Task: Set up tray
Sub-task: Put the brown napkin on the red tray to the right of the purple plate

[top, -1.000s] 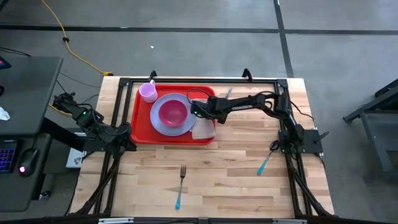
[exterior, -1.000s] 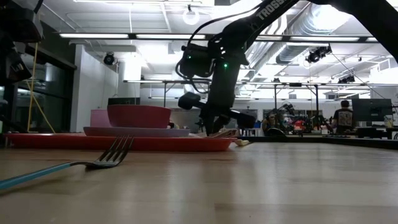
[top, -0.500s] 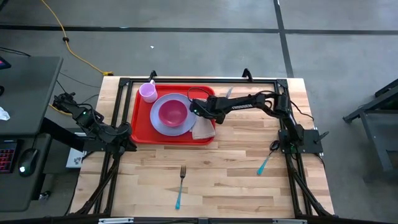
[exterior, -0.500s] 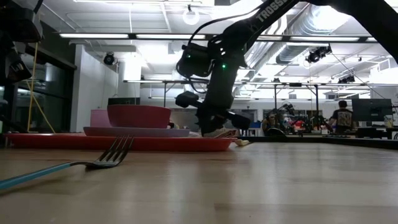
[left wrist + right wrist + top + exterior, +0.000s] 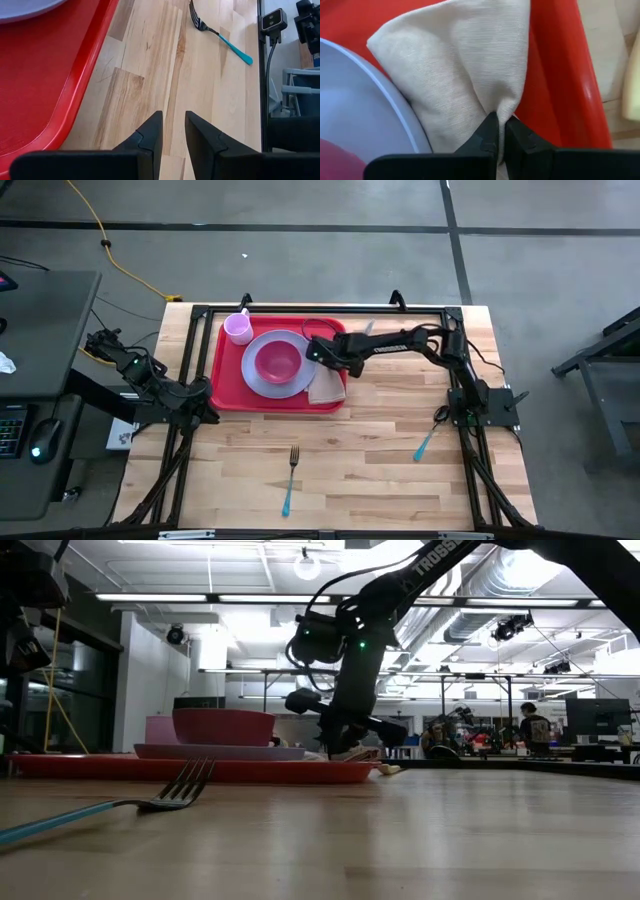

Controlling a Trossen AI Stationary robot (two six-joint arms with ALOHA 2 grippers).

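The red tray [image 5: 228, 375] lies at the table's far middle. On it stand a lavender plate [image 5: 256, 380] with a magenta bowl [image 5: 277, 361] and a pink cup [image 5: 238, 328]. A beige napkin [image 5: 327, 387] lies on the tray's right part, against the plate's rim [image 5: 405, 117]. My right gripper [image 5: 318, 359] is over the napkin's far end, shut on it. My left gripper [image 5: 173, 120] waits by the tray's near left corner, open, with bare table between its fingers. My right gripper pinches a gathered fold of the napkin [image 5: 501, 111] between its two fingers, at the napkin's far end. The fingers come from above, slanting down from the table's right. The rest of the napkin [image 5: 455, 65] lies spread and slack on the tray.
A fork with a teal handle [image 5: 290, 478] lies near the table's front edge. A second teal-handled utensil [image 5: 426, 442] lies by the right arm's base. Bare wood stretches between the tray and the fork. A person [image 5: 529, 725] stands far off in the room.
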